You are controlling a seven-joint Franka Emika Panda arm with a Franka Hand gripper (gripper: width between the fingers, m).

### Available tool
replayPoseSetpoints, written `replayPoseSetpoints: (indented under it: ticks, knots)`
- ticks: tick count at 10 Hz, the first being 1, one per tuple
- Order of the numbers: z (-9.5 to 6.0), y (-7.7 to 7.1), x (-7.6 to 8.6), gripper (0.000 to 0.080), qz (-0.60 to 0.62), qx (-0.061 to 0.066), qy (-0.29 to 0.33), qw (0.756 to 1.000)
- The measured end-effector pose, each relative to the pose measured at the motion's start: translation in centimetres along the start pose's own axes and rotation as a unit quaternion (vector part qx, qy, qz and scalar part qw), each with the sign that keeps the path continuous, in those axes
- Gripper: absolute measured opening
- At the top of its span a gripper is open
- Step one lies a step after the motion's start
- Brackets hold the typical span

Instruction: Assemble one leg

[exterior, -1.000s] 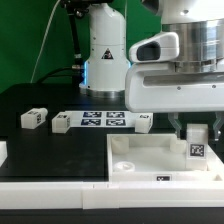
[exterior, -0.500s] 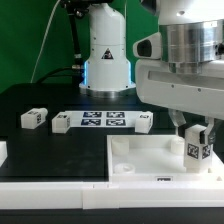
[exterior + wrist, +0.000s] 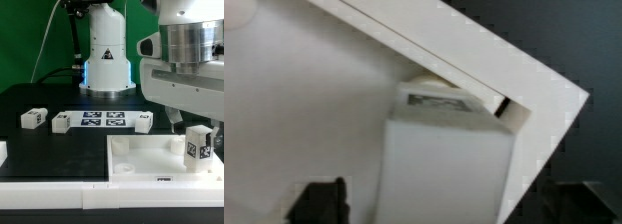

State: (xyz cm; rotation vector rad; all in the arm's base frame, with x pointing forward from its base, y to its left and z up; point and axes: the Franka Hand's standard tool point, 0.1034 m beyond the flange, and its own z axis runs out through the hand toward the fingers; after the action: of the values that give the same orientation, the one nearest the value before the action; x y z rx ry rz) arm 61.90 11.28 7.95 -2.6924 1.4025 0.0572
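The leg [image 3: 197, 143], a white oblong block with a tag on its face, stands upright in the corner socket of the large white panel [image 3: 150, 160] at the exterior view's right. My gripper [image 3: 197, 126] hangs just above and around its top. In the wrist view the leg [image 3: 446, 150] runs between my two dark fingertips [image 3: 322, 202], with a gap on each side. The gripper [image 3: 452, 205] is open and does not touch the leg. The leg's lower end meets the socket [image 3: 446, 92] at the panel's corner.
Three more legs lie on the black table: one at the left [image 3: 33, 117], one beside the marker board [image 3: 61, 123], one at its other end [image 3: 144, 122]. The marker board [image 3: 103, 120] lies between them. The robot base [image 3: 105, 55] stands behind. A white part [image 3: 3, 151] sits at the left edge.
My wrist has turned about the leg's axis, and the leg's tag face turned with it. The fingers that closed on the leg earlier now stand off it.
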Motion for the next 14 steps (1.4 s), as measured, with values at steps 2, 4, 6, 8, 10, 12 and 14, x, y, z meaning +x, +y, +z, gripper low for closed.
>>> replayPoseSetpoints:
  ticks: [2, 4, 6, 8, 10, 12, 14]
  knots:
    - [0.2, -0.5, -1.2, 0.0642, -0.155, -0.007, 0.006, 0.988]
    - [0.5, -0.7, -1.7, 0.0648, -0.322, -0.016, 0.006, 0.947]
    - [0.4, -0.6, -1.3, 0.0649, -0.478, -0.029, -0.004, 0.878]
    - [0.4, -0.4, -0.8, 0.0649, -0.566, -0.031, -0.005, 0.824]
    - [0.3, -0.3, -0.7, 0.064, -0.573, -0.03, -0.005, 0.819]
    - [0.3, -0.3, -0.7, 0.0463, -0.563, -0.03, -0.005, 0.826]
    - [0.3, -0.3, -0.6, 0.0285, -0.539, -0.03, -0.005, 0.842]
